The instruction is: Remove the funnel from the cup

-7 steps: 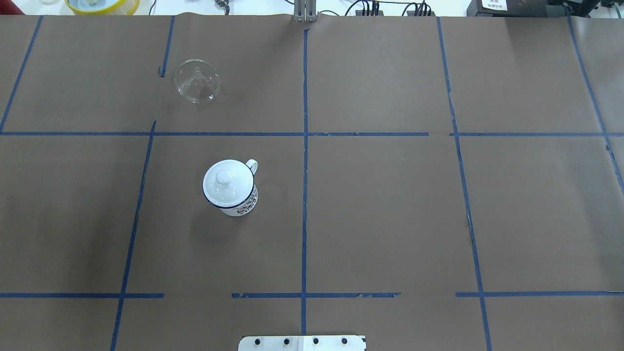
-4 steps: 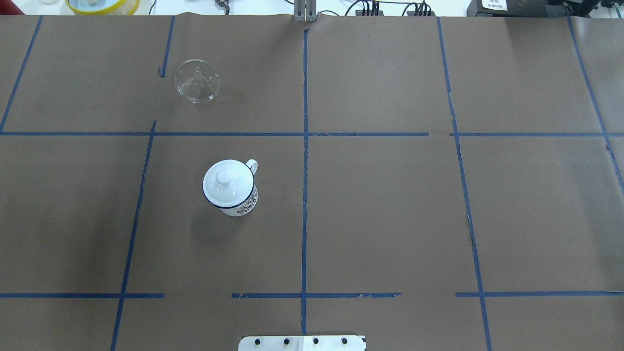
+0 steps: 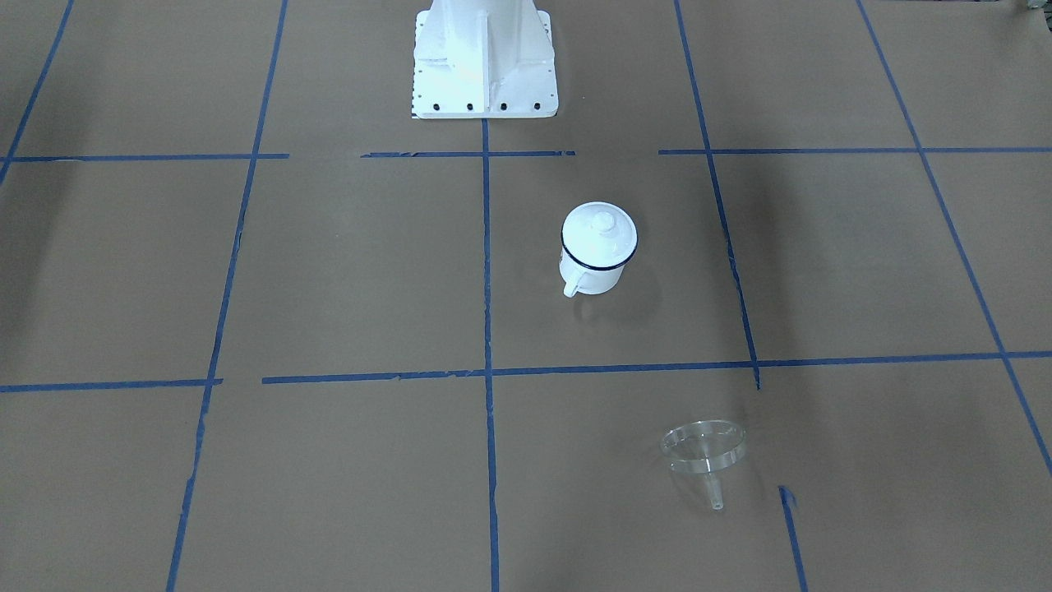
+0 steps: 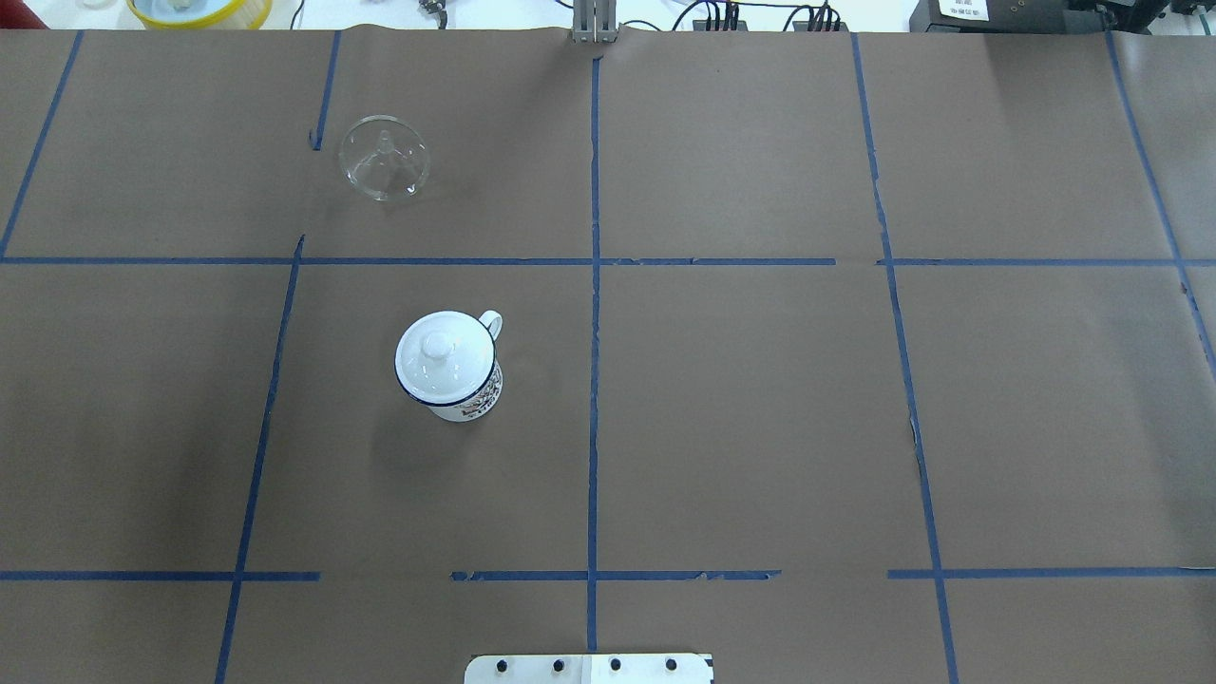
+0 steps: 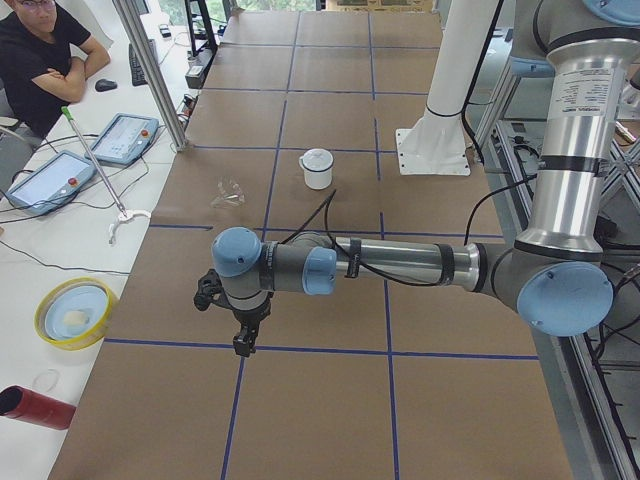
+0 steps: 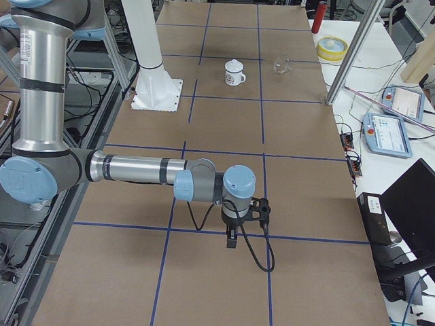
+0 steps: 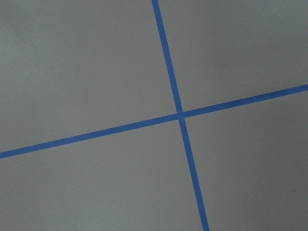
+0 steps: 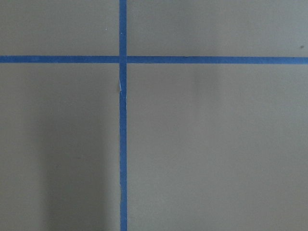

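The cup (image 4: 463, 397) is a white mug with a dark blue rim, upright left of the table's middle, with a white domed lid (image 4: 440, 357) on top. It also shows in the front view (image 3: 593, 278). The clear funnel (image 4: 384, 158) lies on the brown paper, apart from the cup, toward the table's far edge; it also shows in the front view (image 3: 704, 450). My left gripper (image 5: 241, 347) shows only in the left side view, far from both, pointing down. My right gripper (image 6: 232, 242) shows only in the right side view. I cannot tell whether either is open or shut.
The white robot base (image 3: 485, 57) stands at the near edge. A yellow bowl (image 5: 73, 313), a red cylinder (image 5: 30, 405), control tablets (image 5: 50, 180) and an operator (image 5: 40, 55) are on the far side. A metal post (image 5: 150, 70) stands at that edge.
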Robot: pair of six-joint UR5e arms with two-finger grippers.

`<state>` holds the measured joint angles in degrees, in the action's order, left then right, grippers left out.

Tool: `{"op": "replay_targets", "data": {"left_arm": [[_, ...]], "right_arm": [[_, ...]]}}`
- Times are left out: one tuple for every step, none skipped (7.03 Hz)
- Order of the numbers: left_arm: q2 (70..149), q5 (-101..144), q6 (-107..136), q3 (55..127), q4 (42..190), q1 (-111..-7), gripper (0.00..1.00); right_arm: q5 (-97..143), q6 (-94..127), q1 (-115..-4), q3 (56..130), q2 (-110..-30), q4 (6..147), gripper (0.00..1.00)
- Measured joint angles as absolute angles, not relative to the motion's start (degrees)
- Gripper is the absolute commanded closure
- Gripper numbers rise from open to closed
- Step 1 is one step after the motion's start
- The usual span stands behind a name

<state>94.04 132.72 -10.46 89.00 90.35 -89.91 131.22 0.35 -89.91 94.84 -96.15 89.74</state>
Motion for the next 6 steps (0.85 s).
{"op": "replay_targets", "data": {"left_arm": [[94.06,132.72,-10.46,89.02,90.37,-89.91,0.00],[94.10,132.72,-10.46,89.03,90.41,-89.91,0.00],[94.12,132.72,-10.46,89.06,90.43,-89.91,0.00],[94.11,132.71,-10.46,89.27,90.44,-90.03,0.00],[94.08,132.72,-10.46,89.62,90.42,-90.16,0.00],[94.06,132.71,-10.46,89.90,90.38,-90.22,0.00]], "right_arm": [[131.22,0.35,-89.91,94.84,-96.15,89.74,0.00],[131.22,0.35,-89.91,94.84,-96.15,89.74,0.00],[131.22,0.35,-89.91,94.83,-96.15,89.74,0.00],[131.22,0.35,-89.91,94.84,-96.15,89.74,0.00],[131.22,0.35,-89.91,94.83,-96.15,89.74,0.00],[131.22,0.35,-89.91,94.84,-96.15,89.74,0.00]]}}
